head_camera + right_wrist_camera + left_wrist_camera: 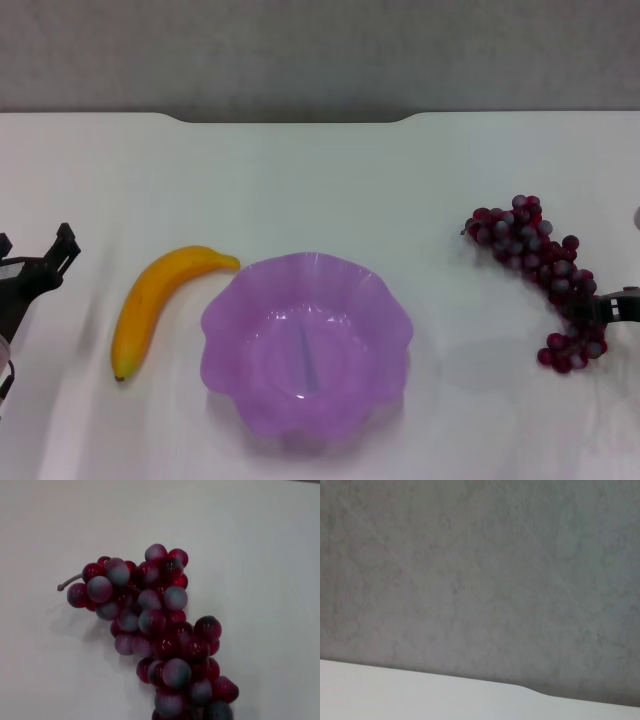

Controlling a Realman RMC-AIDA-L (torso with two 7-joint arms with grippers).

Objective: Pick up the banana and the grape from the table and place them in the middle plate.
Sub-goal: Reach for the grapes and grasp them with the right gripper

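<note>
The grape [538, 278] lies on the table [320, 180] to the right of the middle plate [306, 345] and well apart from it. Its long axis runs diagonally, from the stem end at the far inner side to the tail end at the near outer side. The right gripper [612, 306] is at that near tail end, touching or just over the lower berries; only a small dark part of it shows at the frame edge. Whether its fingers are open or closed on the bunch cannot be told. The right wrist view shows the bunch close below, stem end farthest from the camera, and no fingers.

The banana [152, 303] lies on the table left of the plate, its far tip nearly touching the scalloped rim. Its long axis runs from that tip toward the near left. The left gripper [45, 262] stands beside it, apart, further left; its fingers appear spread and hold nothing.

Judgement: each arm is nearer its own fruit. The plate is empty, so neither placement is done. The left wrist view shows only wall and table edge.
</note>
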